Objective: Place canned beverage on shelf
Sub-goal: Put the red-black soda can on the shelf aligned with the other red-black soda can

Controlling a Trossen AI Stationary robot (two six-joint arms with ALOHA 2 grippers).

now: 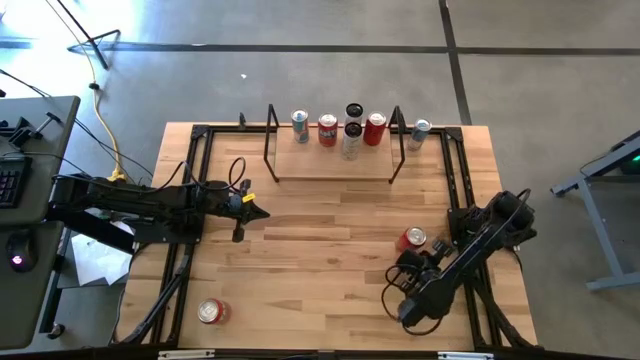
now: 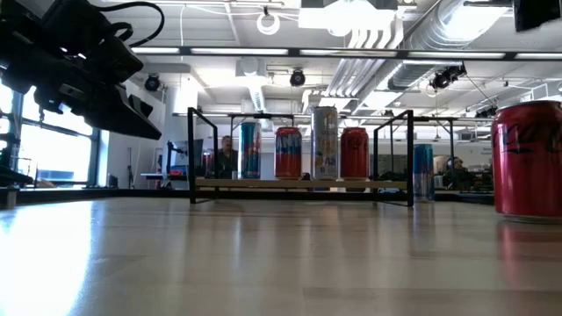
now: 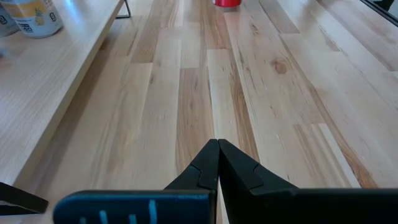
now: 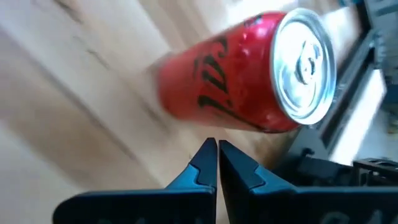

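Observation:
The shelf (image 1: 333,168) stands at the table's far side and carries several cans, among them two red ones (image 1: 327,130) and a tall white one (image 1: 350,142). It also shows in the low view (image 2: 303,184). A silver-blue can (image 1: 420,133) stands on the table just past the shelf's right end. A red can (image 1: 412,238) stands upright at the right, and shows close in the right wrist view (image 4: 249,74). My right gripper (image 4: 217,144) is shut just short of it, on its near side (image 1: 410,265). My left gripper (image 1: 262,212) is shut and empty over the table's middle left (image 3: 218,144).
Another red can (image 1: 210,312) stands near the table's near left corner. Black frame rails (image 1: 455,170) run along the table's left and right sides. Bare wood lies between the shelf and the grippers.

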